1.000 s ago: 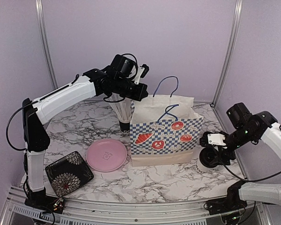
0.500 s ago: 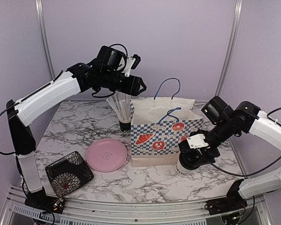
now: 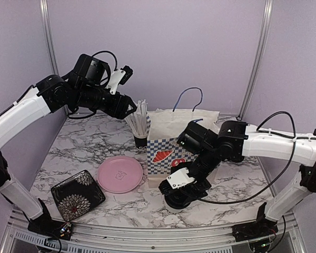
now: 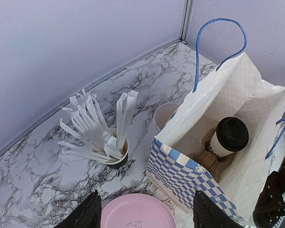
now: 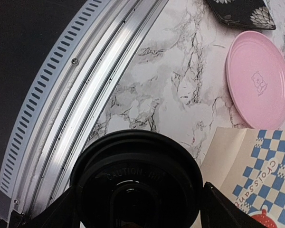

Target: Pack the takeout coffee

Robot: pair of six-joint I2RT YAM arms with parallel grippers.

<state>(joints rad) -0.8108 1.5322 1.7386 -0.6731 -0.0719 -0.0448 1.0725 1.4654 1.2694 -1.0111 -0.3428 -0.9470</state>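
Note:
One takeout coffee [image 4: 229, 137], white with a black lid, stands in a brown carrier inside the blue-checked paper bag [image 4: 199, 175] [image 3: 185, 149]. My left gripper [image 4: 147, 216] [image 3: 127, 108] hangs open and empty, high over the table to the left of the bag. A second takeout coffee [image 5: 137, 180] [image 3: 175, 201] fills the right wrist view with its black lid. My right gripper [image 5: 140, 209] [image 3: 183, 188] is shut on it, a finger [image 5: 224, 209] on each side. It is held low over the table in front of the bag. An open white cup [image 4: 163, 115] stands behind the bag.
A black cup of white sticks [image 3: 140, 138] [image 4: 115, 154] stands left of the bag. A pink plate [image 3: 119, 174] [image 5: 259, 85] and a black floral dish [image 3: 77, 194] lie front left. The metal rail [image 5: 85, 104] runs along the near table edge.
My left gripper has opened and drawn back up and to the left from over the bag. My right arm has carried its cup from the bag's right side round to its front.

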